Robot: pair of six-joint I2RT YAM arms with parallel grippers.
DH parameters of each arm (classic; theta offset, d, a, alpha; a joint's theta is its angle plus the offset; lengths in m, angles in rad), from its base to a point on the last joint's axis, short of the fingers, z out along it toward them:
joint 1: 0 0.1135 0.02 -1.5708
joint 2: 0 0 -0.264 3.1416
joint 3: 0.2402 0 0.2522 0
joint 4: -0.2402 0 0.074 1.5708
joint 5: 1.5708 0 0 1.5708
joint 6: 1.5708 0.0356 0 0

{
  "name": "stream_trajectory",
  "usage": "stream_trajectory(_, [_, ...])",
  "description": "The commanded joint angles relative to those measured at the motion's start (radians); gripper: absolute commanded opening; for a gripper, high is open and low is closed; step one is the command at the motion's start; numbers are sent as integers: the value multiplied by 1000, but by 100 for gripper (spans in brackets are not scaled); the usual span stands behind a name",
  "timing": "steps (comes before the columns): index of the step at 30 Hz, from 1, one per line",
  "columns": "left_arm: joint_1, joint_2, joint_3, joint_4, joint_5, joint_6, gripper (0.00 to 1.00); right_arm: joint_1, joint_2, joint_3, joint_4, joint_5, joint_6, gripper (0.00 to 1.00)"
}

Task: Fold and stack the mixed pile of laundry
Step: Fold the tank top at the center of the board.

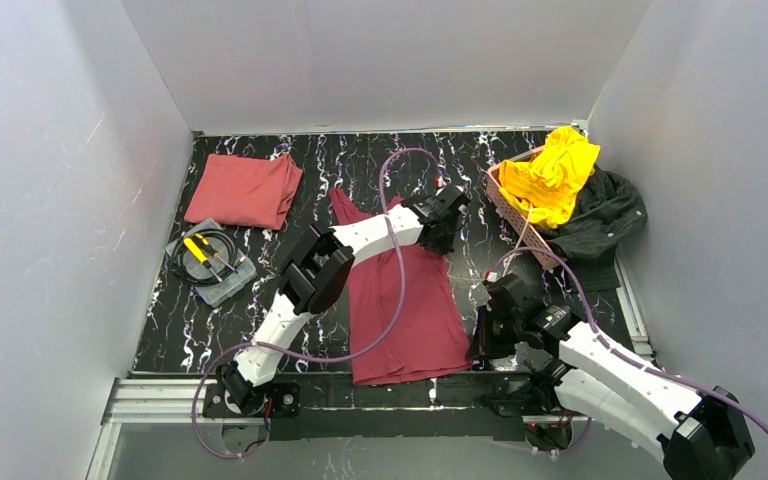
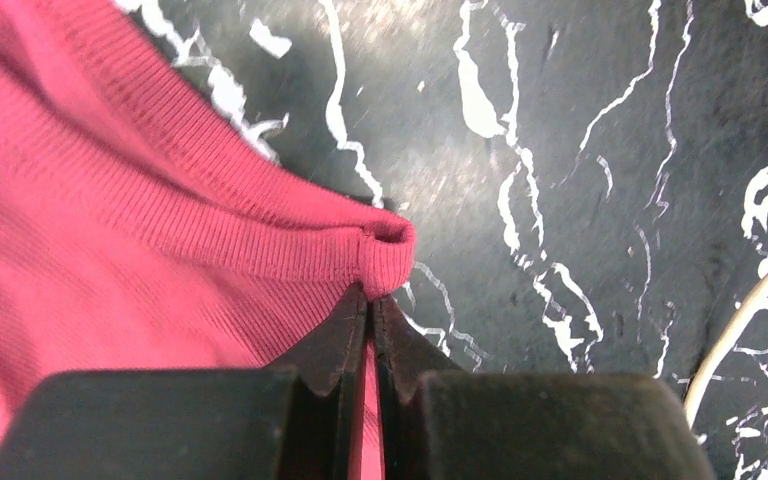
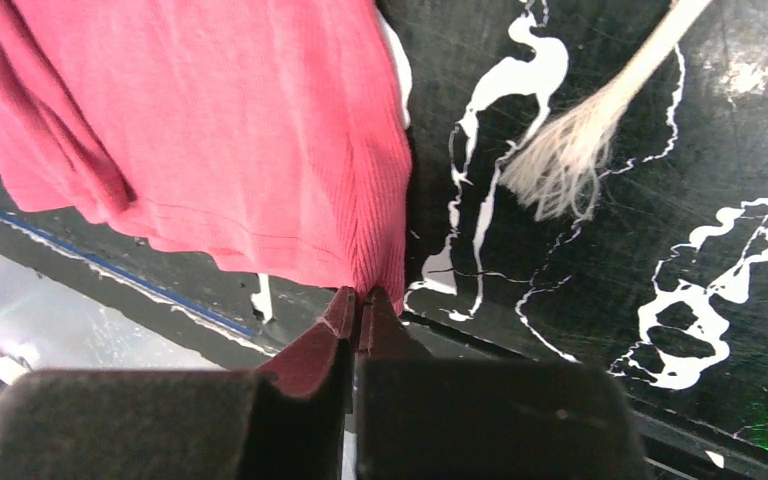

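1. Nearest me, low in the frame and right of centre, the right gripper (image 3: 358, 298) has its jaws pinched together on the lower right hem corner of the dark maroon garment (image 1: 410, 300), close to the near edge of the black marbled table (image 1: 360, 160).
2. That garment lies spread flat in the middle of the frame. Its bottom hem runs along the near table edge, and a narrow strap points to the upper left.
3. A cream cord (image 3: 600, 120) with a frayed end lies on the table just right of that pinched corner.
4. Farther up, at the centre, the left gripper (image 2: 371, 298) is closed tight on the garment's upper right corner, where the ribbed edge folds over.
5. At mid left sits a clear tray (image 1: 210, 260) holding a coiled black cable and yellow-handled tools.
6. In the upper left, a salmon-red garment (image 1: 245, 188) lies folded on the table.
7. In the upper right, a yellow garment (image 1: 555, 175) is heaped in a pink lattice basket (image 1: 508, 210). A charcoal garment (image 1: 605, 215) is crumpled just to the basket's right, against the wall.
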Motion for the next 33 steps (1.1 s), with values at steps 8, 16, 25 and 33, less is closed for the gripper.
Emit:
stream_trajectory(8, [56,-358,-398,304,34,-172,0,10,36,172,14,-86,-63,1])
stream_trajectory(16, [135,-488,-625,465,123,-233,0,87,159,254,93,-99,-71,1])
stream_trajectory(25, [231,-585,-822,562,170,-250,0,373,342,290,247,50,42,1])
stream_trajectory(33, [285,-643,-899,585,182,-252,0,437,417,307,321,74,88,1])
